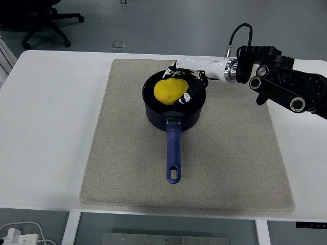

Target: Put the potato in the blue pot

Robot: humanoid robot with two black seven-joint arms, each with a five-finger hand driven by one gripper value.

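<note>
1. Right hand (186, 81) over the pot's far-right rim, fingers clamped on the potato (170, 90).
2. Potato sits inside the blue pot (173, 113) mouth, toward its left; release looks like the remaining step.
3. Pot handle (173, 153) points at the counter (51, 112) near edge, clear of the hand.
4. Grey mat (230, 153) underneath; nothing obstructs withdrawal.

Right robot hand (185, 87) outstretched from the right, fingers curled.
</note>
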